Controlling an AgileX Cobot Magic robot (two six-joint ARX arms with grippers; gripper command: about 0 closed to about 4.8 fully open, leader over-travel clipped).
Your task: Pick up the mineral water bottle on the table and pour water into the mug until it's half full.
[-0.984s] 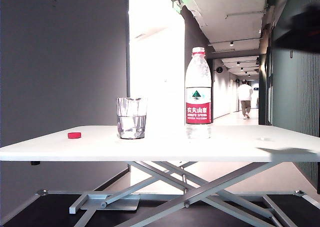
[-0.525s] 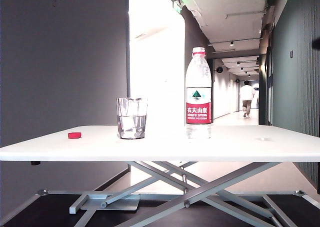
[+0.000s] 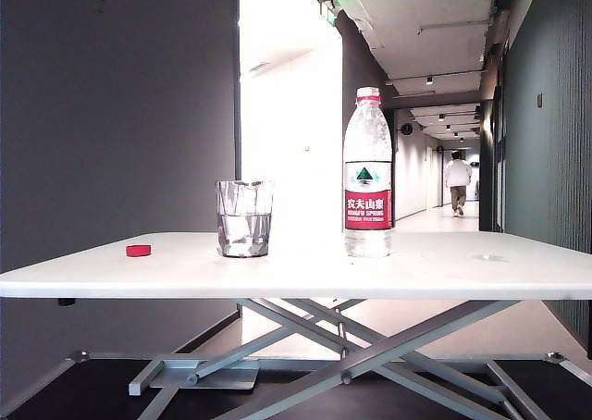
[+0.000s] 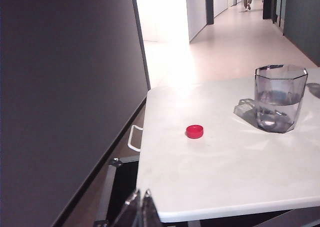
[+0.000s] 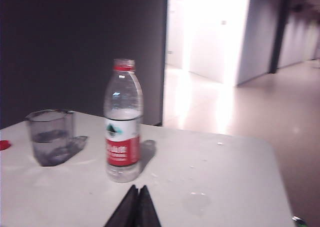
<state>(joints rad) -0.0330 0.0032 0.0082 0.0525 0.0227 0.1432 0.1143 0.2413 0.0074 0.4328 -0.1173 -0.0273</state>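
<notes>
Exterior view showed the mineral water bottle (image 3: 367, 175) standing upright and uncapped on the white surface (image 3: 444, 267), the mug (image 3: 245, 218) well to its left holding water (image 3: 245, 230), a small red cap (image 3: 138, 250) farther left. No arm appeared there. Each wrist view caught only dark tips: the left gripper (image 4: 141, 207) off the surface's edge and the right gripper (image 5: 136, 204) short of the bottle, both with jaws pressed together, empty. A distant walker (image 3: 457, 181) was in the corridor.

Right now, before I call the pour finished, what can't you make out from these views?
- Mineral water bottle: water level, blurred in the right wrist view.
- Both arms: outside the exterior view.
- Left gripper and right gripper: only closed tips show, the rest cut by the frame edge.
- Mug: looks around half full, exact line unclear through facets.
</notes>
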